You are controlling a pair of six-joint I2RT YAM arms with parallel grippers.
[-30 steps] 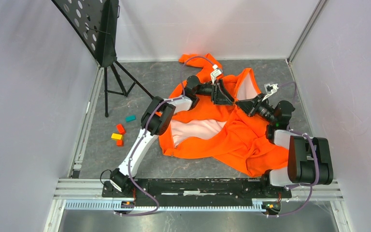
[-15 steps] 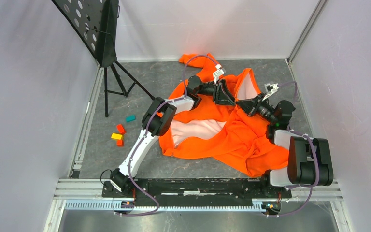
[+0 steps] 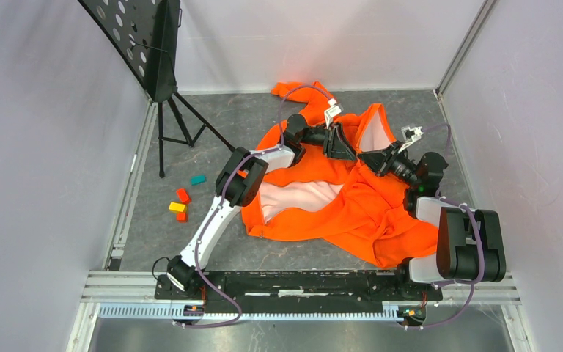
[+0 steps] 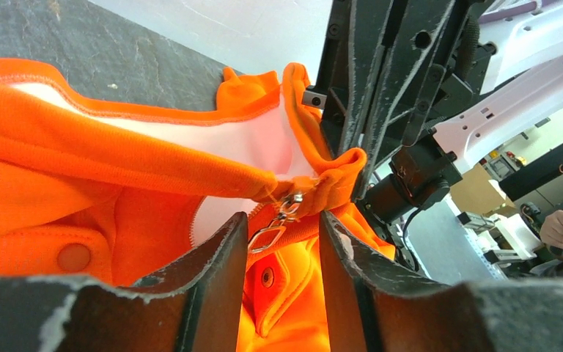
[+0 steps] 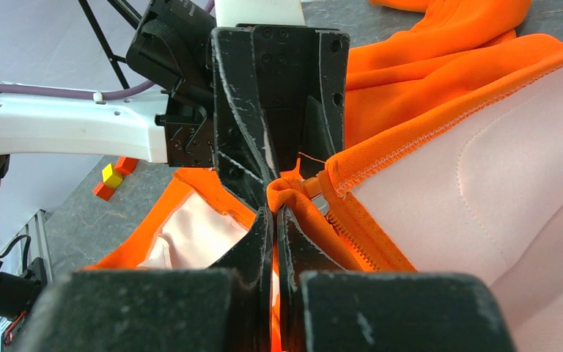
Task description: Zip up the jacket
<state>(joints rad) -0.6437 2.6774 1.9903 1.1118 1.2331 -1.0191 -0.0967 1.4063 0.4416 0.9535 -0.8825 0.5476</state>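
The work is standing at the step of catching the zipper pull, so the zipping itself is, by this judgement, not yet begun. The jacket (image 3: 337,209) is lying open and crumpled on the grey tabletop (image 3: 249,121), in the far middle and toward the right side, with its pale lining (image 3: 300,194) showing. The right gripper (image 5: 275,213) is pressing its fingers together on a fold of the orange front edge, just beside the zipper teeth, and so it is holding the cloth up for the other arm. The left gripper (image 4: 282,231) is facing it from very near; its fingers are standing apart, and the small metal zipper pull (image 4: 267,236) is hanging in the gap between them, nearer to the finger that shows on the left of the wrist view. Whether the pull is touching that finger, the pictures are not showing clearly. The next move is probably calling for the left fingers to come together on the pull without pushing it aside, because it is thin and is swinging free. After that, the left arm should be drawing it along the teeth while the right one is keeping the edge tight. If the cloth is going slack, the slider may jam.
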